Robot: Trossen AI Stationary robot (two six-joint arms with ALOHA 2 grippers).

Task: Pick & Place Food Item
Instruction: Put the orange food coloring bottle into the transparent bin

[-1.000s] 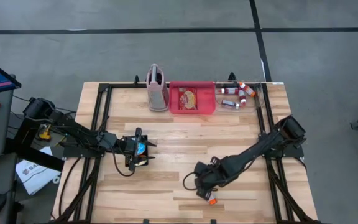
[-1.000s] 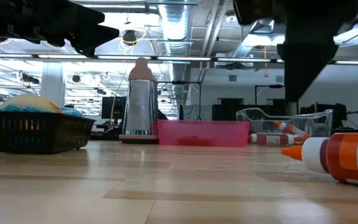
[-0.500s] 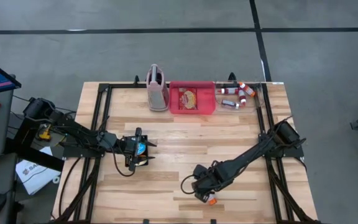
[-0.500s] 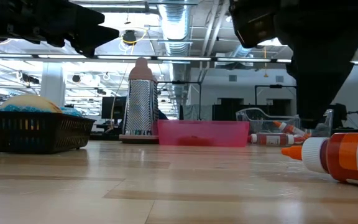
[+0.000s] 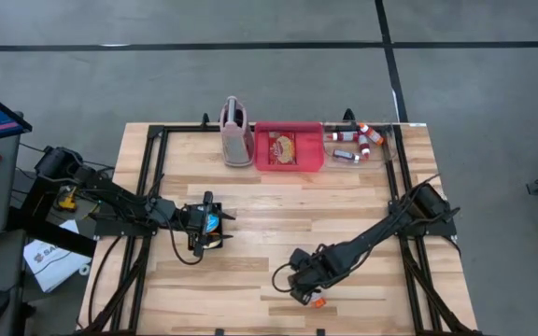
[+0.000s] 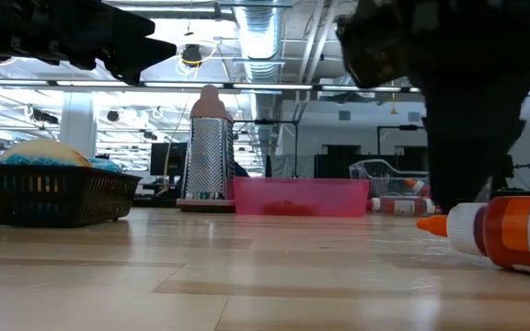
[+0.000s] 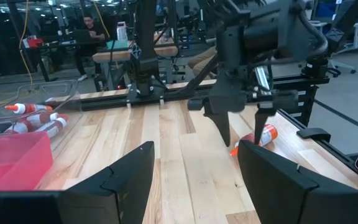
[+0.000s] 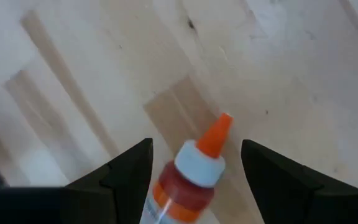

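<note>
The bottle (image 8: 188, 177) lies on its side near the table's front edge, between the spread fingers of the right gripper (image 8: 194, 165). Probably light, smooth plastic that could roll; its body, not the tapered orange cap (image 8: 217, 134), offers the surer hold. The left gripper (image 7: 194, 165) waits open.

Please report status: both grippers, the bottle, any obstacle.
Right gripper open, straddling orange-capped sauce bottle lying on wooden table. Left gripper open, waiting over black basket. No obstacle visible.
</note>
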